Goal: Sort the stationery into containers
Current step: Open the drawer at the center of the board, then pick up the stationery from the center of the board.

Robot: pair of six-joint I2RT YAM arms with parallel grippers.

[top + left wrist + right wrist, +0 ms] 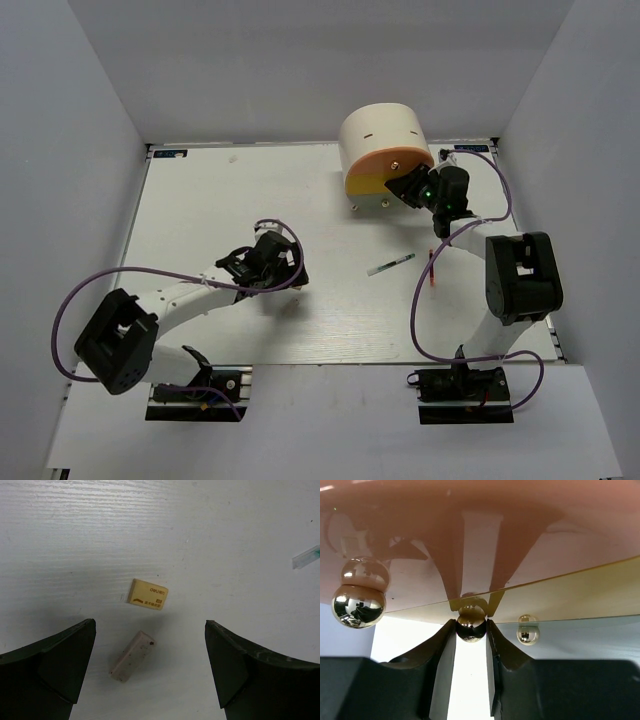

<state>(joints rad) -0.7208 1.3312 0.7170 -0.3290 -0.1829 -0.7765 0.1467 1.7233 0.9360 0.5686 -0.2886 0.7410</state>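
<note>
Stationery, a thin white pen (390,265) and a thin red pen (433,270), lies on the white surface (250,200) before the cream half-cylinder drawer unit (385,148). Left tool (150,630) gapes above two beige erasers (149,594). Right tool (471,631) pinches a round brass knob (471,623); a skewed pull could make it slip.

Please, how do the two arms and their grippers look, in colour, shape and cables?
The left arm and the right arm are alike: white tubular links, bulky black joint housings. A purple cable loops beside each. The left gripper and the right gripper have broad matte black wedge-tipped fingers. A green light glows on the right wrist.
</note>
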